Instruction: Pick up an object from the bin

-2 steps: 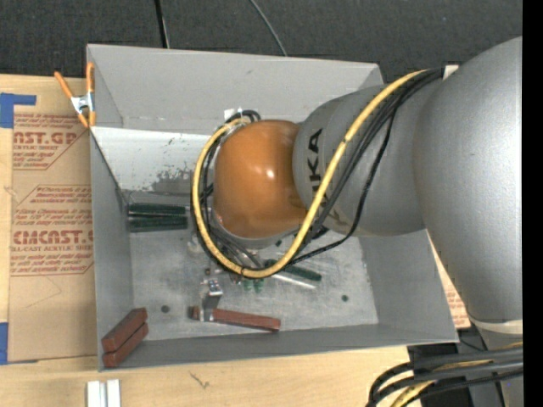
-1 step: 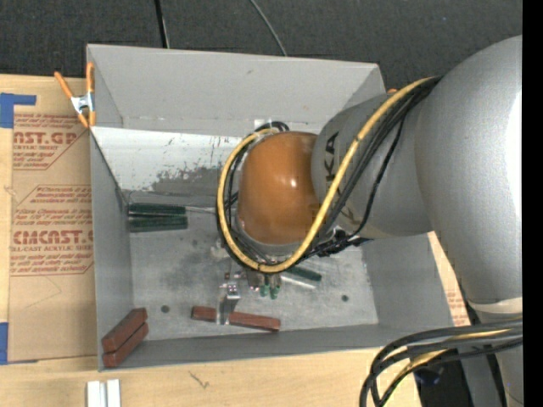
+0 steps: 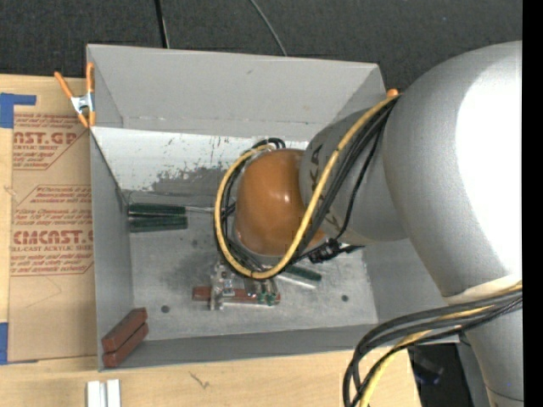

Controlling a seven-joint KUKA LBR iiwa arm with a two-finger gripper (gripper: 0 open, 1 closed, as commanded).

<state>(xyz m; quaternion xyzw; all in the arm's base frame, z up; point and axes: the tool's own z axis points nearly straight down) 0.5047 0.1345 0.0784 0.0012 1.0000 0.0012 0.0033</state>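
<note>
My gripper (image 3: 223,290) reaches down under the orange wrist cover to the bin floor, near the middle of the front half. A small brown piece (image 3: 202,293) lies right at its left side. A short red and green thing (image 3: 255,296) lies right at its other side. Whether either one is held I cannot tell. A dark green pen-like stick (image 3: 302,274) pokes out from under the cover just to the right.
A screwdriver with a dark green handle (image 3: 157,218) lies by the left wall, its shaft pointing right. A reddish-brown block (image 3: 125,336) sits in the front left corner. The arm covers the right half of the bin.
</note>
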